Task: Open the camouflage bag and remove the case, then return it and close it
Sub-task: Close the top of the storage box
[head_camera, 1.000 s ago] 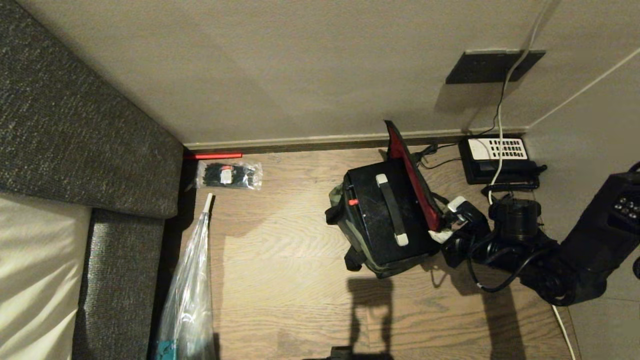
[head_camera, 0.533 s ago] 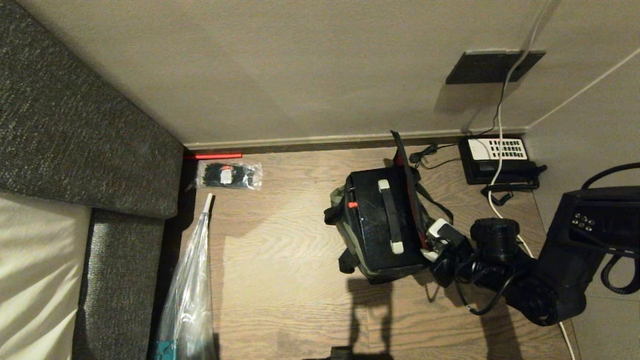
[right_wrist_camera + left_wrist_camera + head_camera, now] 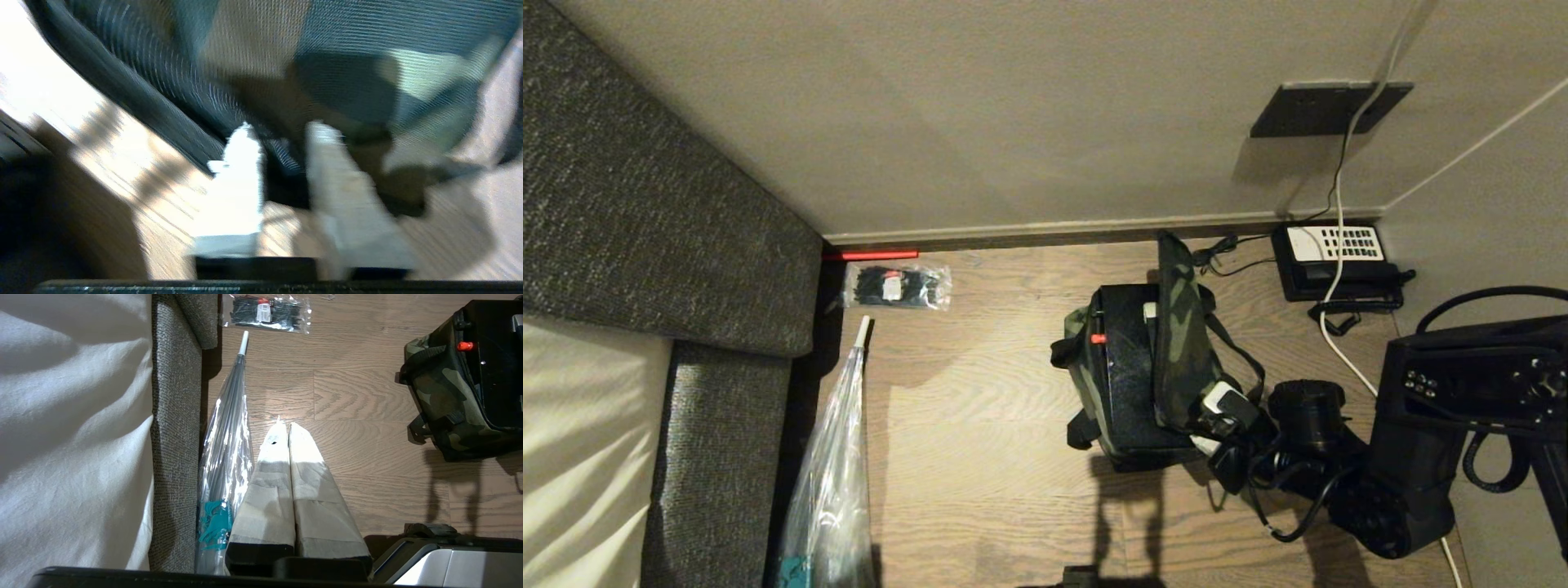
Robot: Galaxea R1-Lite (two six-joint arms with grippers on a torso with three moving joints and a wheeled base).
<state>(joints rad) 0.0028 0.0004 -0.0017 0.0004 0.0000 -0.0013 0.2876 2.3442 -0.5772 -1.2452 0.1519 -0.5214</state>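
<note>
**Lid half over the case, zip not yet run**

Wood-plank floor beside a grey sofa carries the camouflage bag point(image 3: 1127, 384), which stands near the skirting board with the case point(image 3: 1123, 359) seated inside it, the red latch showing at its left edge. The lid flap point(image 3: 1180, 343) leans over roughly half the case top, camouflage side up, and does not yet lie flat. So opening, lifting out and returning look done; what remains, by this reading, is laying the flap down fully and closing the zip around it.

At the flap's lower corner sits the right gripper point(image 3: 1217, 408). In its wrist view the jaws stand a little apart with the bag's black trim between them; whether they grip that trim cannot be told. The left gripper point(image 3: 286, 457) hangs parked over the floor, jaws together and empty, beside a clear-wrapped umbrella point(image 3: 833, 482). A packet of cable ties point(image 3: 897, 286) and a black telephone point(image 3: 1335, 260) lie further off.
</note>
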